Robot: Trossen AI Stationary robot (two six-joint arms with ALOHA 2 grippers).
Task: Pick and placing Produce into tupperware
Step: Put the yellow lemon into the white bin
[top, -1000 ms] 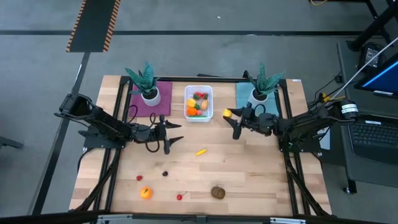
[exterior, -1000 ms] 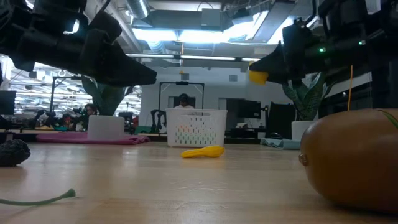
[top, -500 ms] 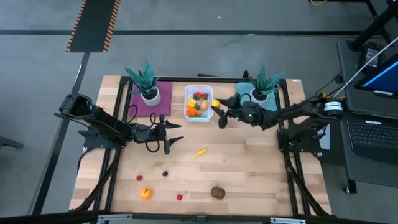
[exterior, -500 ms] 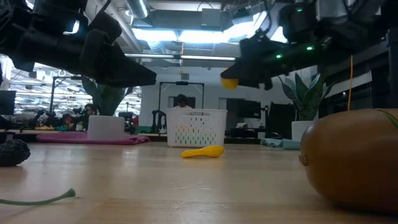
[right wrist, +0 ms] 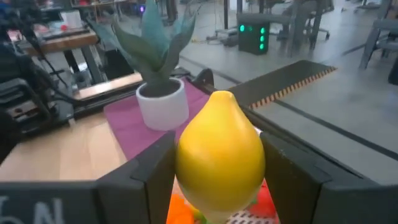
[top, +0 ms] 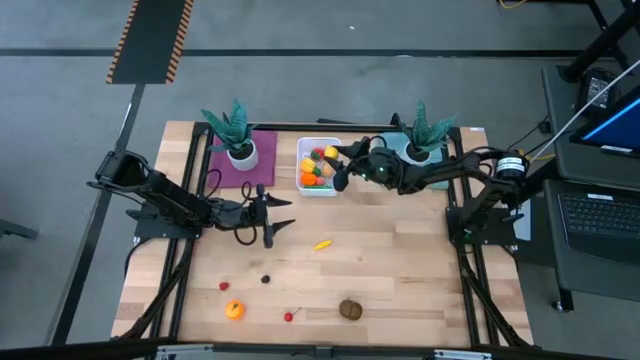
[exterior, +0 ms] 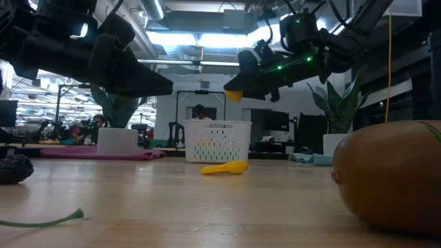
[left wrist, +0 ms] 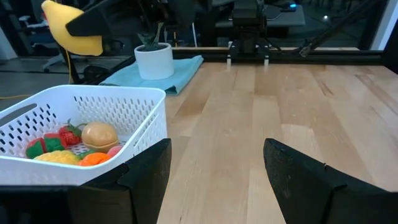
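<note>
Presently the right tool, pinching a yellow lemon, hangs over the white tub's right rim at upper centre, drop point directly below.

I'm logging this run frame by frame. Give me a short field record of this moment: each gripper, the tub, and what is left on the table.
right gripper: shut on the lemon, above the tub
left gripper: open, empty, left of table centre
tub: white, partly filled with produce
loose on table: banana, kiwi, orange
</note>
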